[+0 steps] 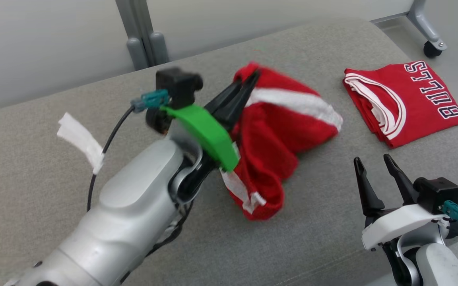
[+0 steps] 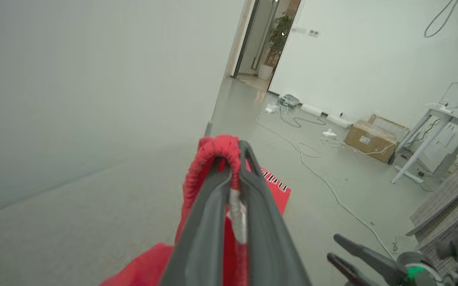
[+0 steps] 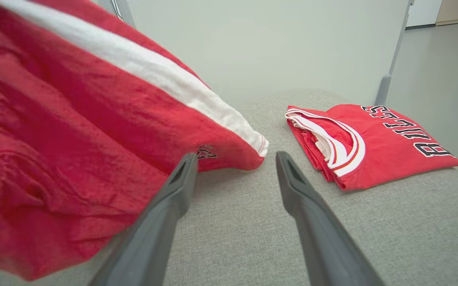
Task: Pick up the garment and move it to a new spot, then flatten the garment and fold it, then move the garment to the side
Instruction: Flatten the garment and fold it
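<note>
"Head view first: what has the left gripper (image 1: 249, 81) got?"

"It's clenched on the ribbed waistband of the red shorts (image 1: 276, 139). They hang crumpled from the fingertips over the middle of the grey woven surface (image 1: 54, 178), with a white side stripe showing."

"And the right gripper (image 1: 373, 159)?"

"It's at the near right, fingers spread wide and holding nothing."

"Anything nearby?"

"A folded red Bulls jersey (image 1: 412, 107) lies flat at the far right, apart from the shorts."
</note>
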{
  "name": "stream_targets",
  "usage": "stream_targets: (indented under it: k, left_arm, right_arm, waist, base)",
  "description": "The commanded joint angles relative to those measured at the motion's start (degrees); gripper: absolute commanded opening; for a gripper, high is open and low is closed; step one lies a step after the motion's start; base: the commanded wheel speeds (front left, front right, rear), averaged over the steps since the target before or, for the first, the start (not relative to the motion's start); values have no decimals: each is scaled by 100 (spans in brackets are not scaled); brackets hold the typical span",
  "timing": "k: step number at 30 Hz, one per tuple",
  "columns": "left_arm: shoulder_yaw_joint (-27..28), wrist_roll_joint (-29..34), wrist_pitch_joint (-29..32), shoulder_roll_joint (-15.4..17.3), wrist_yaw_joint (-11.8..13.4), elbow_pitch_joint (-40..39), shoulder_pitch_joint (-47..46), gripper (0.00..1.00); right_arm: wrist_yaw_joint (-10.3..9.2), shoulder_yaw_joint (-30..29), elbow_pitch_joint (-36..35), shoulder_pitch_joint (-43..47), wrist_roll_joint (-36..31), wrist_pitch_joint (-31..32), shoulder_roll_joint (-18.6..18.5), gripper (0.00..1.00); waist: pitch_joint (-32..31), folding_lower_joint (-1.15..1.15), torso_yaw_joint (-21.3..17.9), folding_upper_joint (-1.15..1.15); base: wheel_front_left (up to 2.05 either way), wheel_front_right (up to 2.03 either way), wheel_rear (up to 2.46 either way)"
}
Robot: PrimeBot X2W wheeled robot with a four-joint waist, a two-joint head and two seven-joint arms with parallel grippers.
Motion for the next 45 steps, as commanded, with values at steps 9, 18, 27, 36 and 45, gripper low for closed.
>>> stream_targets:
  k: [9,18,27,36,45]
  left_arm:
    - [-614,-324,639,935,-6,480,1052,0]
    - [-604,-349,352,1237,134,616,1571,0]
    - [-306,-231,-392,1212,432,523,2009,100]
    - [1986,981,-518,1251,980,-842,3381,100]
    - [3751,2581,-519,714,891,-2009,4782,100]
  right_arm:
    - [-1,-39,6,-37,-10,-21,-3,100]
    - [-1,31,-13,-93,-27,26,20,100]
    - [-1,-49,-42,8,-47,59,6,100]
    - [-1,-252,-117,191,-66,128,-61,100]
    - [-1,-402,-114,303,-84,191,-106,100]
  waist:
    - [147,0,711,0]
    - [102,0,956,0]
    - [-131,0,940,0]
    - [-417,0,1012,0]
    - [-622,0,1166,0]
  base:
    - [0,0,0]
    - [0,0,0]
    - [0,0,0]
    - [0,0,0]
    - [0,0,0]
